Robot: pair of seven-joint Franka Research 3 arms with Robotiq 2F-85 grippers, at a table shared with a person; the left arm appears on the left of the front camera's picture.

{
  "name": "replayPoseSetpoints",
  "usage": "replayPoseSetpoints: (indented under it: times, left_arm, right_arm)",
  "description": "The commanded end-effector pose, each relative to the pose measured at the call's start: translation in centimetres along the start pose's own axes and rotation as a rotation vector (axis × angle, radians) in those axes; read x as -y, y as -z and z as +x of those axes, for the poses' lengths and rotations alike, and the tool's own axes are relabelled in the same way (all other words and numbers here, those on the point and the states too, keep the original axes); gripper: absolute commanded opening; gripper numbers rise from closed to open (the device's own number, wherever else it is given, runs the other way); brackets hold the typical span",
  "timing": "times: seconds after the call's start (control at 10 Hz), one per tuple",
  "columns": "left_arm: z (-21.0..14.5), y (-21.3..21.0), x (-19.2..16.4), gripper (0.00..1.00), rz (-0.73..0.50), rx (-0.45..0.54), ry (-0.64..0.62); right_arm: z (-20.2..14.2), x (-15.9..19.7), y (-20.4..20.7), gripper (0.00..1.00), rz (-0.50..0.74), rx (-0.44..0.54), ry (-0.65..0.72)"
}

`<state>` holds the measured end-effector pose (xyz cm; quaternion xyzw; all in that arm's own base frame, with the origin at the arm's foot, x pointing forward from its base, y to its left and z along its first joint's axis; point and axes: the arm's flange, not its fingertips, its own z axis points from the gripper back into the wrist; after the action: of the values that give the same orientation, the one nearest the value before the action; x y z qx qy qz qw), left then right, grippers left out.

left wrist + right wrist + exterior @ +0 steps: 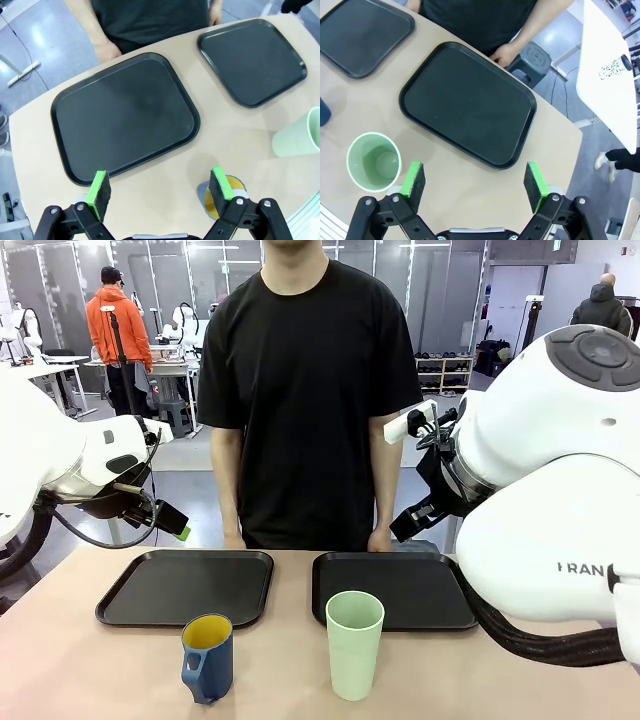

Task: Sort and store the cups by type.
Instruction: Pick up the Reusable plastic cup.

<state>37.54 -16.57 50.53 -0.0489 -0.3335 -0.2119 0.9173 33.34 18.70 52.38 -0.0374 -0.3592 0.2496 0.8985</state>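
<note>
- Hovering high above the table (70,670), the left gripper (159,188) has its jaws spread wide, the green pads (98,192) well apart and nothing between them.
- Seen from the left wrist, the blue mug (208,658) is partly hidden behind one of that gripper's fingers; only a slice of its yellow inside and its rim can be seen there.
- The right gripper (475,181) also hangs over the table with its jaws fully apart, holding nothing.
- In the right wrist view, the green tumbler (373,161) stands below and just beside one of its fingers, its mouth facing up.
- From the front, the mug stands upright on the table near the robot's edge, in front of the left tray (186,587) but not on it, with its handle turned to the robot's left.
- The tumbler stands upright to the mug's right, apart from it, in front of the near left corner of the right tray (400,592) and just short of its rim.
- The two black trays lie side by side across the middle of the table with a narrow gap between them.
- Beyond them stands a person in a black T-shirt (305,390); one hand (235,538) rests at the far edge behind the left tray, and the other hand (380,538) behind the right tray.
</note>
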Motion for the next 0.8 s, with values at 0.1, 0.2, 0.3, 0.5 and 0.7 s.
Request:
replayPoseSetpoints:
  times: [0.1, 0.2, 0.3, 0.5, 0.7]
  left_arm:
    - [0.4, 4.7, -4.8, 1.00, 0.014, -0.043, -0.017]
    - [-0.1, 6.2, -6.6, 1.00, -0.009, -0.059, 0.000]
    - [-0.6, 8.0, -8.5, 1.00, -0.013, -0.071, -0.013]
    - [-1.6, 10.7, -12.3, 1.00, -0.059, -0.132, -0.080]
    - [-2.3, 11.9, -14.6, 1.00, -0.044, -0.124, -0.129]
  right_arm:
    - [1.2, 5.1, 4.0, 1.00, 0.025, -0.048, 0.107]
    - [1.2, 7.0, 5.8, 1.00, 0.045, -0.072, 0.131]
    - [1.2, 8.9, 7.7, 1.00, 0.053, -0.138, 0.154]
    - [0.7, 12.4, 10.1, 1.00, 0.065, -0.182, 0.198]
    - [-0.2, 15.2, 11.5, 1.00, 0.079, -0.246, 0.220]
